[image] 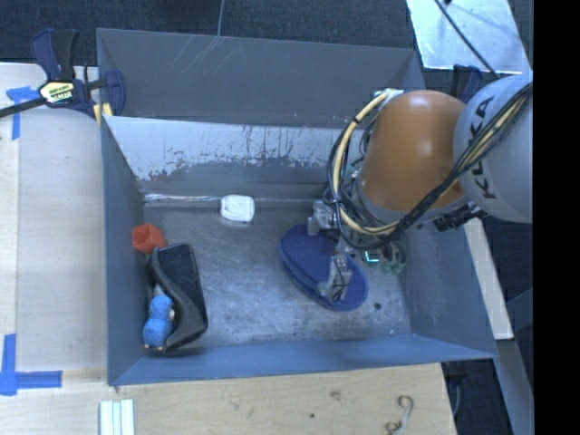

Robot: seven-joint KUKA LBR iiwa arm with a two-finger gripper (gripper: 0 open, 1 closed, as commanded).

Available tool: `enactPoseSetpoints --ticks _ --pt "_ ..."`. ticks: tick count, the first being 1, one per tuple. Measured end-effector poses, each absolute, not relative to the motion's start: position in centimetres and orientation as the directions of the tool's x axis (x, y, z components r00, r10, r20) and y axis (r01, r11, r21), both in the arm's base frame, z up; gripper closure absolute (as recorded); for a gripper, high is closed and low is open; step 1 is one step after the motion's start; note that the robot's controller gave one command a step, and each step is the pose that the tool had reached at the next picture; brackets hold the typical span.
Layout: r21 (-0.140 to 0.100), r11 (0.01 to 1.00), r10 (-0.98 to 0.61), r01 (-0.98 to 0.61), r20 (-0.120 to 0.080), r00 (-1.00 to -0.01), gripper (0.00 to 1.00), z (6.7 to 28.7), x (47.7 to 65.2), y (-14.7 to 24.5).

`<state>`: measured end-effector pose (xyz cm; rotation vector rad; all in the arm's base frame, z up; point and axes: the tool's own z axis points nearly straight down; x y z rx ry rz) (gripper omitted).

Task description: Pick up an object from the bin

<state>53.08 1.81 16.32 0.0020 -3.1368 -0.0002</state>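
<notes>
From my station I see the arm reaching in over the bin's right-hand wall, its orange wrist cover and looped cables hanging above the right half of the floor. The tool is down low there, planted on a dark blue, oval, shallow thing, soft-looking and something like a slipper or a floppy dish. It lies on the floor a little right of the middle, nearer the front wall than the back. The tool sits on the right-hand end of that blue thing, with the rest of it spreading toward the bin's middle. I judge this is the thing being gone for, since nothing else lies near. I cannot tell whether the tool stands wide or narrow, because the wrist and cables crowd the tip, so I will not claim a grip. The other things lie well apart, which leaves this approach uncluttered. A small white block rests at the foot of the back wall. A red lump sits against the left wall, and just beside it a black pouch runs toward the front-left corner, with a bright blue knobbly piece tucked against its end. Coming down near the blue thing's raised edge makes sense to me: a flat, limp thing offers little else to pinch.
</notes>
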Motion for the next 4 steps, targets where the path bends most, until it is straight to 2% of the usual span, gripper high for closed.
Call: enactPoseSetpoints --ticks 1,2,3,4 --pt "0.0 1.0 0.0 0.0 -0.003 -1.0 1.0 16.7 53.3 1.8" --pt "-0.003 0.989 0.15 0.15 -0.005 -0.989 1.0 17.0 52.8 -7.8" --pt "0.0 0.99 0.143 0.143 -0.005 -0.99 0.0 17.0 52.8 -7.4" --pt "-0.001 0.992 0.13 0.13 0.002 -0.992 0.0 6.7 51.5 -6.3"
